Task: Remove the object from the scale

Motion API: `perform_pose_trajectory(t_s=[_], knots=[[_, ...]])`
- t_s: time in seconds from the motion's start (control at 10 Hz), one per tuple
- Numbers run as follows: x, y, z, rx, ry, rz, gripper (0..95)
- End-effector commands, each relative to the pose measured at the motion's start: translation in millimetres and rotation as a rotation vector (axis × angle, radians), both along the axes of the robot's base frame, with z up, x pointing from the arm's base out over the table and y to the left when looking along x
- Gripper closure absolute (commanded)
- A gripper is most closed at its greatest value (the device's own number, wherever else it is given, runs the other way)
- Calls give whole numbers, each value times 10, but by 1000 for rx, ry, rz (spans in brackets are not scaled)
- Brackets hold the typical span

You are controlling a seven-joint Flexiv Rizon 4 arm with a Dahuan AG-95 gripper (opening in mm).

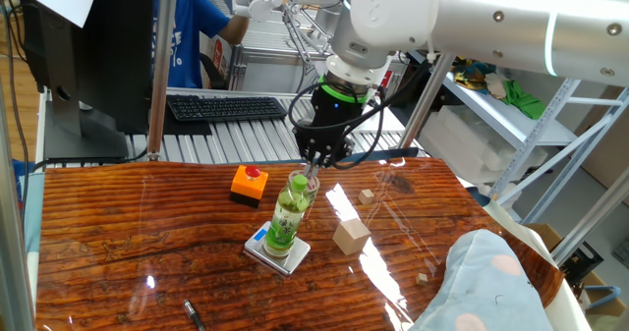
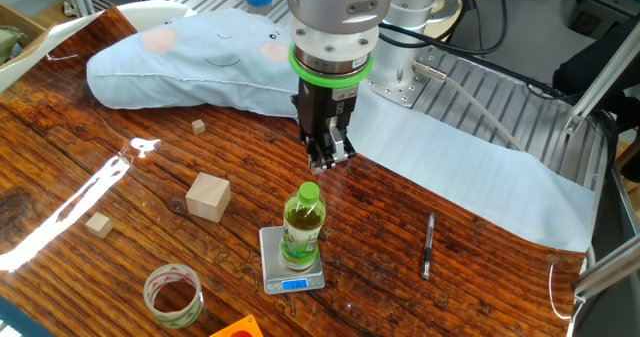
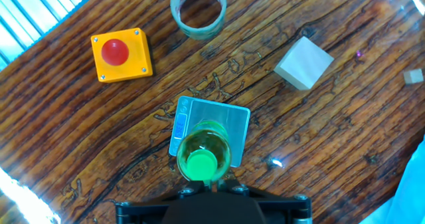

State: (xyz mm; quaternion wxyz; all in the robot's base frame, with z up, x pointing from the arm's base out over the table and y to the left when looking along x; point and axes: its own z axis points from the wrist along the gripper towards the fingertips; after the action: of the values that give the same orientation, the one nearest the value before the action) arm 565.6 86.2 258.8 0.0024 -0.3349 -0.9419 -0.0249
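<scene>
The slim green drink bottle [image 1: 285,218] with a light-green cap stands upright on the small silver scale [image 1: 291,260] in the middle of the wooden table. Both also show in the other fixed view, the bottle [image 2: 301,227] on the scale [image 2: 273,274] with its blue display toward the camera. In the hand view I look down on the bottle [image 3: 202,151] and the scale [image 3: 236,117]. My gripper [image 1: 314,162] hangs just above and slightly beside the cap, apart from it, fingers close together and empty. It also shows in the other fixed view [image 2: 322,162] and the hand view [image 3: 214,182].
An orange box with a red button [image 1: 250,183] sits behind the scale. A tan wooden cube [image 1: 351,236] lies to its right. A roll of clear tape, small wooden blocks [image 2: 98,224], a pen [image 2: 428,245] and a light-blue pillow [image 2: 190,62] lie around.
</scene>
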Motion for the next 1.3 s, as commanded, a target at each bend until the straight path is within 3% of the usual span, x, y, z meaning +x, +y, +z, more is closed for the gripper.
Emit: perform_pose_trajectory(t_s=[0.1, 0.7, 1.0, 1.3], knots=[[7, 4, -15, 15, -14, -8, 570], [55, 36, -95, 13, -48, -14, 570], [109, 38, -133, 14, -52, -21, 570], [242, -40, -78, 39, -48, -14, 570]])
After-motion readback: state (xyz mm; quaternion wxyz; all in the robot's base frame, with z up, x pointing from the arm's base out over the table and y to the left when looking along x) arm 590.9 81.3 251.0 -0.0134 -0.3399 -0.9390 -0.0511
